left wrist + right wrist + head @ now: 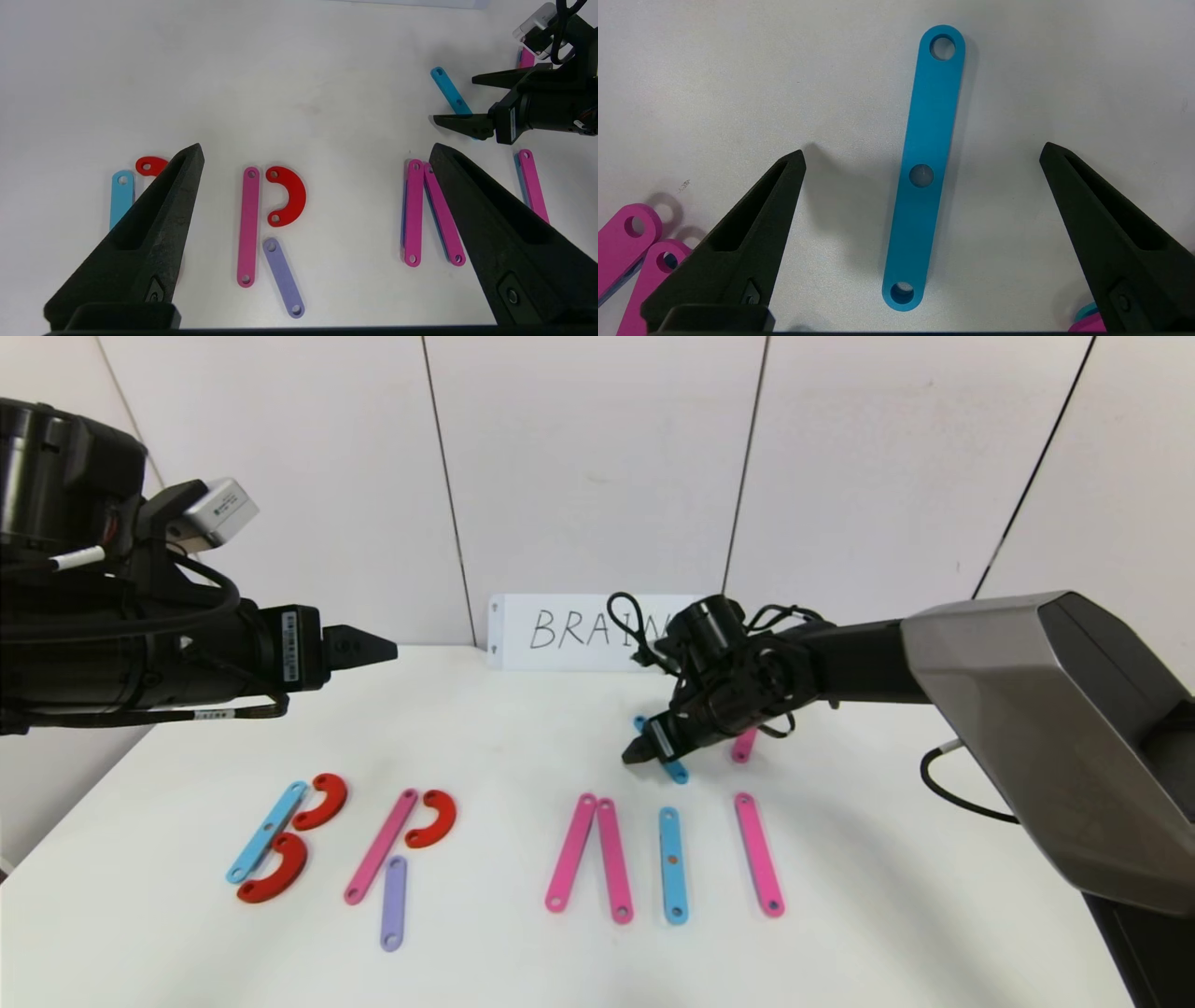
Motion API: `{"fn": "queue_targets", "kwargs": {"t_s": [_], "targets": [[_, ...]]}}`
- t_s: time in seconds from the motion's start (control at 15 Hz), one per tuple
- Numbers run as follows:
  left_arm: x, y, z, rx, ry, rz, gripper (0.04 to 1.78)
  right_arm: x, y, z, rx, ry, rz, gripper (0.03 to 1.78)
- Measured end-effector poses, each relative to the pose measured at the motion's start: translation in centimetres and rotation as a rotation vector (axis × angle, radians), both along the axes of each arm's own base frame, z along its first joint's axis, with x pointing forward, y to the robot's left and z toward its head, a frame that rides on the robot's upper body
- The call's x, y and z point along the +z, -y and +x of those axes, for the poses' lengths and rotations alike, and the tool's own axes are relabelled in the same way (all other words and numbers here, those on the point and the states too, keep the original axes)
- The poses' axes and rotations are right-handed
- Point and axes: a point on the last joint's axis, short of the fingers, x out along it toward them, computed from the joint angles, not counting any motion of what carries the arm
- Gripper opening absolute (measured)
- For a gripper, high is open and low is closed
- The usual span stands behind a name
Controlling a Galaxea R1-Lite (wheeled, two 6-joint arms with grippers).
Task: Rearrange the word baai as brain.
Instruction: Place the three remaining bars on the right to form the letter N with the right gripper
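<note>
Head view: a white table meets a pale panelled wall, where a white card reading BRAIN leans. Along the near half of the table lie flat letters built from holed pieces: a light-blue strip with two red half-rings, a pink strip with a red half-ring and a purple strip, then two pink strips meeting at their far ends, a light-blue strip and a pink strip. Bare tabletop stretches between the letters and the card. The left gripper hangs above the table's far left part. The right gripper hovers low behind the row, over a loose blue strip.

Left wrist view: the left gripper has its fingers spread wide, holding nothing, well above the pink, red and purple letter.

Right wrist view: the right gripper stands wide open, fingers either side of the loose blue strip, touching neither it nor the table. Pink strip ends show at one edge.
</note>
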Motion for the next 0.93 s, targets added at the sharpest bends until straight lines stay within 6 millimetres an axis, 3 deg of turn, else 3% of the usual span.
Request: {"fn": "queue_targets", "kwargs": {"t_s": [0.93], "targets": [[-0.03, 0.04, -0.02, -0.009, -0.003, -0.004, 1.69, 0.43, 0.47, 0.58, -0.03, 0.02, -0.008, 1.74]]}}
